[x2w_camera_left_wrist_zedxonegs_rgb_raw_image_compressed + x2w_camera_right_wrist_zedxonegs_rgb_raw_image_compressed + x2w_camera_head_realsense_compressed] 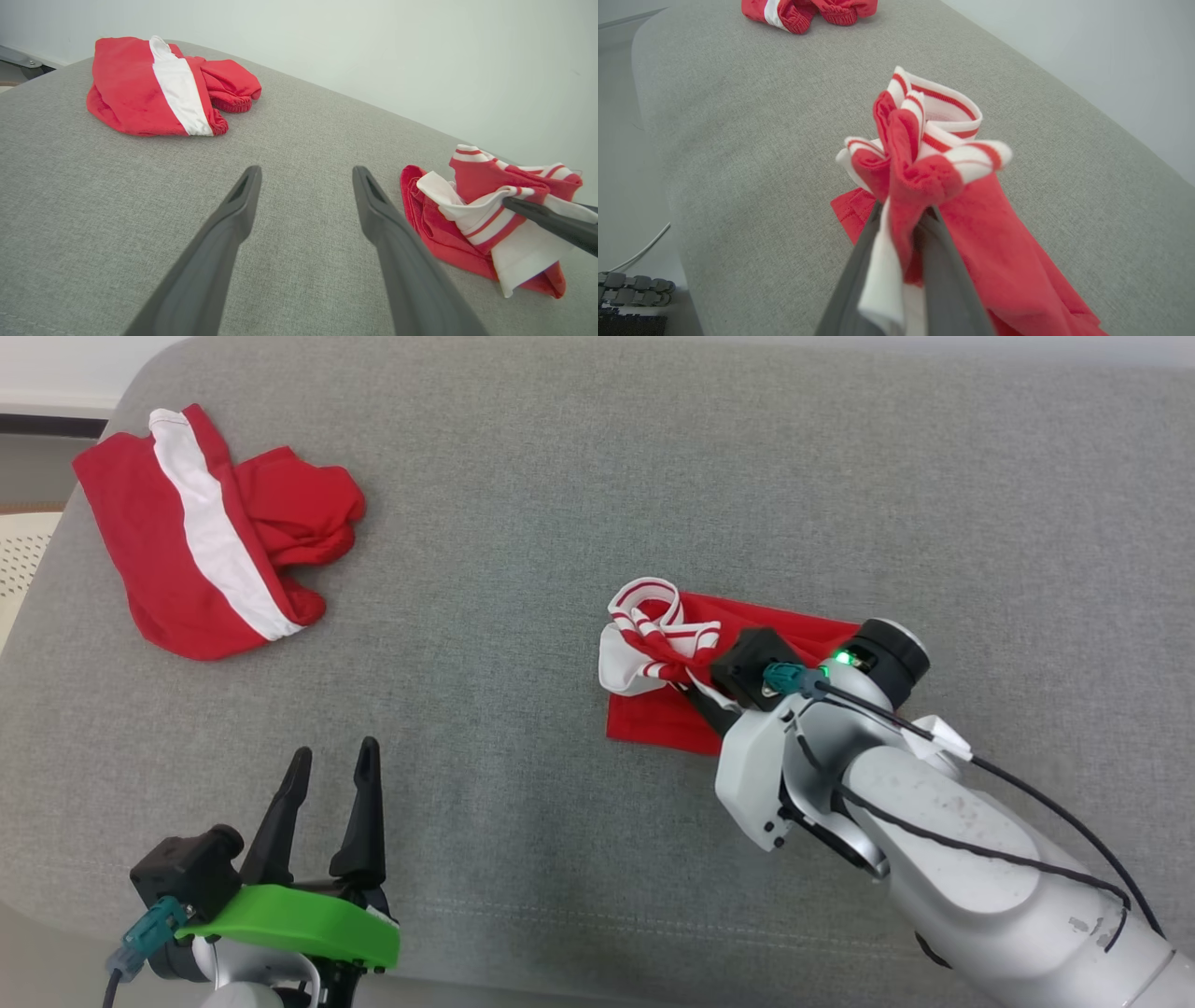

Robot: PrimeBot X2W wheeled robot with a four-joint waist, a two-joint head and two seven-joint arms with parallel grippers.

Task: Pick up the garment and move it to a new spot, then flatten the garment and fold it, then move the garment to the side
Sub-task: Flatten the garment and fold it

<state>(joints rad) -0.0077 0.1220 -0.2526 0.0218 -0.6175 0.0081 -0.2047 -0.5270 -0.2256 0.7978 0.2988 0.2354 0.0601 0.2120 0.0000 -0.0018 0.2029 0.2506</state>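
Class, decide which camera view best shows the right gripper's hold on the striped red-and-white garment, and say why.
Right wrist view: both fingers of the right gripper pinch the garment between them. Head view: the wrist hides most of the fingers. Left wrist view: one finger reaches into the bunched cloth.

Crumpled red-and-white shorts (210, 537) on a grey upholstered surface (523, 476).
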